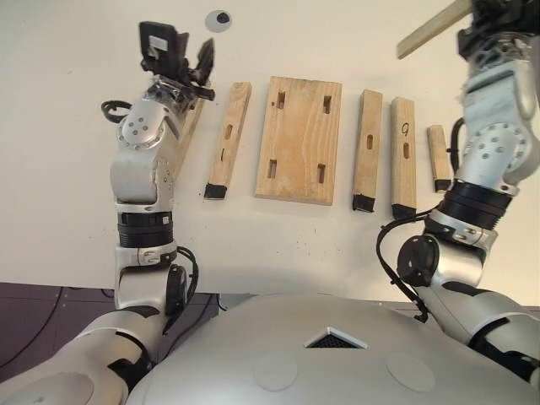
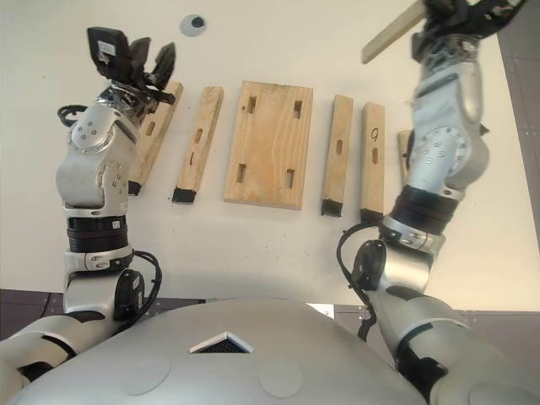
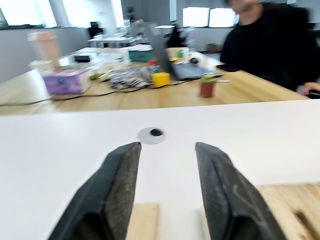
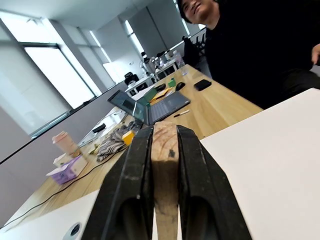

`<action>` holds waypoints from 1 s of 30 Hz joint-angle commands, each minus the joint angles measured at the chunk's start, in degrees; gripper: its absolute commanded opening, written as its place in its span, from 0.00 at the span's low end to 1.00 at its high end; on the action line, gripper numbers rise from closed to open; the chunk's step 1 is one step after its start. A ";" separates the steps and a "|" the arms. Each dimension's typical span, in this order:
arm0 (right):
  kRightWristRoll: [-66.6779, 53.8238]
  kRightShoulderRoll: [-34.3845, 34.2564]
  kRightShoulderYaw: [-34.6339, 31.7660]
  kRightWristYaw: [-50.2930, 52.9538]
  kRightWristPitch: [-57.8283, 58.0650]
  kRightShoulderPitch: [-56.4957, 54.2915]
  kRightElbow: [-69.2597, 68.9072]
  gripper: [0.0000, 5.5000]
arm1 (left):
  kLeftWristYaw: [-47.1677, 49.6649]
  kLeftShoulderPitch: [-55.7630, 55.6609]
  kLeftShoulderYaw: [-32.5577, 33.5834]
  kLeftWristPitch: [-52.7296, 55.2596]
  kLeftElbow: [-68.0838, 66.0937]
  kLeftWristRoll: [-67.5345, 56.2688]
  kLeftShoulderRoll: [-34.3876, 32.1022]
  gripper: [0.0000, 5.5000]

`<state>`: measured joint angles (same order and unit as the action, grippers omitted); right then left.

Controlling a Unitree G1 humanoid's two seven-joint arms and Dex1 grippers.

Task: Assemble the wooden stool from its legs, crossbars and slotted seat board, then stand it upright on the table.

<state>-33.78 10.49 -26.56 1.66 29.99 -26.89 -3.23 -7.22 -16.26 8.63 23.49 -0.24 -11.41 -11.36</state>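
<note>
The slotted seat board lies flat at the table's middle. One leg lies to its left, and another leg sits partly under my left arm. Two more legs and a short crossbar lie to its right. My left gripper hovers open over the far end of the leftmost leg, its fingers holding nothing. At the far right, my right gripper is raised and shut on a wooden bar, which sticks out to the left above the table.
A small black-and-white disc sits on the white table beyond my left gripper. Beyond the table's far edge is a wooden desk with clutter, and a person sits there.
</note>
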 commanded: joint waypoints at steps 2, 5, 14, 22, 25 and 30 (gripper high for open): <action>-7.91 2.20 -1.62 3.48 12.41 1.78 -9.25 0.07 | 6.05 2.38 7.92 -2.59 -0.46 -0.31 -0.08 0.22; -13.81 0.60 -2.42 7.87 20.58 4.96 -15.40 0.07 | 7.88 5.55 9.80 -3.31 0.63 0.20 0.34 0.19; -20.68 -0.34 -4.42 11.69 28.42 18.02 -21.29 0.07 | 10.14 5.49 10.73 -3.58 0.74 0.00 0.92 0.19; -22.59 -2.27 -4.11 13.82 26.82 17.80 -20.34 0.07 | 9.95 5.53 9.55 -3.79 0.73 0.21 1.23 0.19; -23.31 -3.47 -3.78 14.91 25.81 18.62 -20.33 0.07 | 9.49 4.67 8.69 -3.76 -0.15 0.46 1.17 0.19; -21.24 -5.96 -4.05 14.51 21.24 21.94 -16.98 0.07 | 8.17 2.39 6.93 -3.65 -2.30 1.05 0.25 0.19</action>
<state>-55.81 6.12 -30.39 15.80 52.87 -6.86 -21.49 1.69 -12.04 16.35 19.69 -1.26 -11.16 -10.35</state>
